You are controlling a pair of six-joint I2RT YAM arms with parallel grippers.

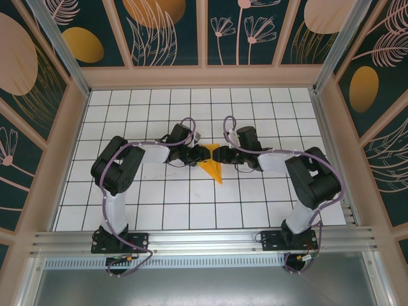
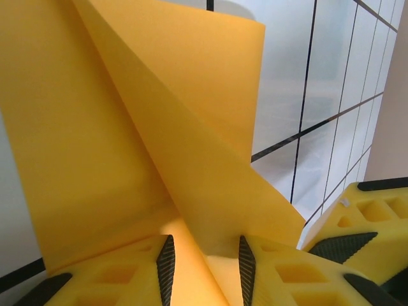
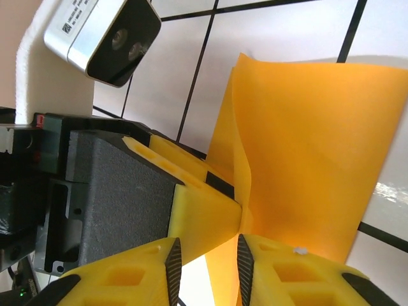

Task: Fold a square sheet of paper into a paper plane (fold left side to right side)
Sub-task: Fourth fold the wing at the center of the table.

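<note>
paper plane (image 2: 127, 127): thin orange-yellow paper, matt and smooth, with sharp creases and a slight glow where light passes through.
left fingers (image 2: 108, 277): yellow plastic, matt and faintly grainy. Their pads (image 2: 166, 268) are black, ribbed and rubbery-looking.
right fingers (image 3: 299, 280): same finish.
left gripper body (image 3: 121, 191): dark grey plastic, matt, fine texture.
wrist camera (image 3: 102, 32): satin silver casing, glossy dark face.
desk (image 1: 191, 204): white gridded top, glossy, shows reflections.
rail (image 1: 204, 241): bare brushed aluminium.
wall panels (image 1: 166, 25): matt print in wood-look frames.
</note>
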